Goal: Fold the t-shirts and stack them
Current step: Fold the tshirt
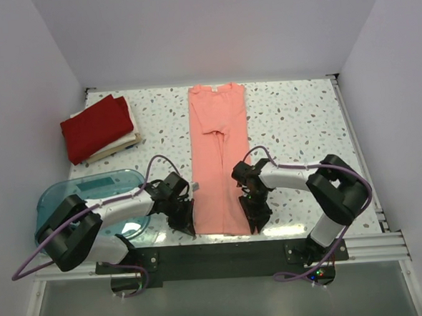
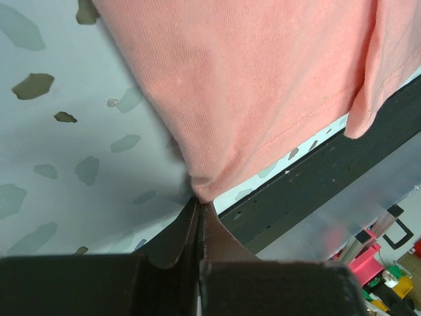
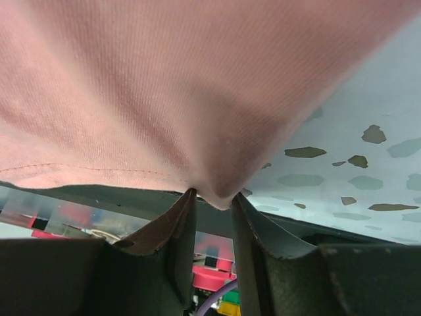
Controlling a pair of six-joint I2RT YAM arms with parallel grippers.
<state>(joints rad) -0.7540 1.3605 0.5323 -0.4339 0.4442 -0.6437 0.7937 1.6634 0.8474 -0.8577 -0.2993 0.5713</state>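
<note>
Top view: pink shirt (image 1: 219, 157) lies as a long strip down the middle of the table (image 1: 302, 116), its hem at the near edge. My left gripper (image 1: 187, 221) is at the hem's left corner and my right gripper (image 1: 257, 217) at its right corner. Red shirt (image 1: 94, 127) lies folded on the cream shirt (image 1: 128, 143) at the far left, well apart from both grippers. Blue tub (image 1: 91, 190) stands at the near left, partly under my left arm and beside the pink shirt.

Left wrist view: left gripper (image 2: 199, 207) jaws are pressed together, with the pink shirt (image 2: 256, 85) corner pinched at the tips. Cloth fans out from that point. Black rail (image 2: 316, 178) runs along the near table edge.

Right wrist view: right gripper (image 3: 212, 197) jaws stand narrowly apart, with the pink shirt (image 3: 197, 85) corner bunched but not yet gripped between them. Cloth fills the upper frame, with speckled table to the right.
</note>
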